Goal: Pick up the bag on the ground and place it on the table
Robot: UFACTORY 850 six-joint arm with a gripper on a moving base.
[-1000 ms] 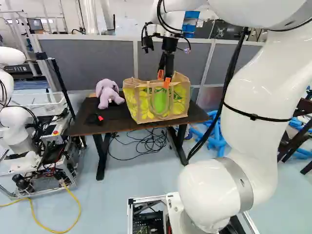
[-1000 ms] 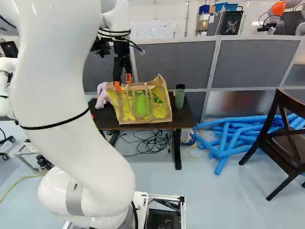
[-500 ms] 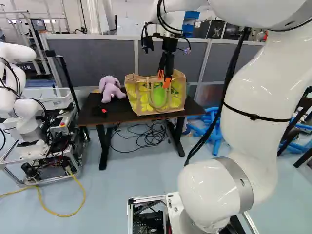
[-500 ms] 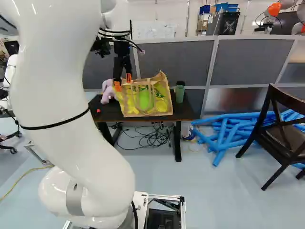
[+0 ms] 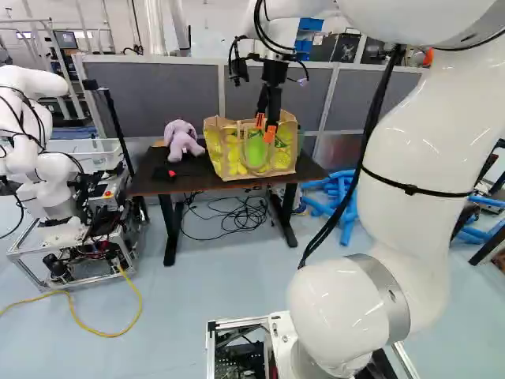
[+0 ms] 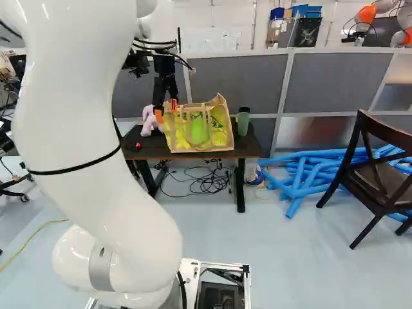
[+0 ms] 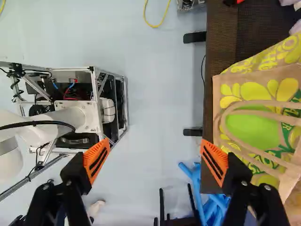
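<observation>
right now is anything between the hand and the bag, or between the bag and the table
Nothing visible stands between the open hand and the bag. Nor does anything show between bag and table: the bag already rests on top.

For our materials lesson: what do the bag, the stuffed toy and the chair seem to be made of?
Bag: matte woven cloth, perhaps jute, judging by its tan panels and looped handles.
Toy: soft plush, going by its rounded limbs and dull lilac surface.
Chair: probably stained wood, faintly glossy, from its dark brown frame; the seat could be leather or vinyl.
</observation>
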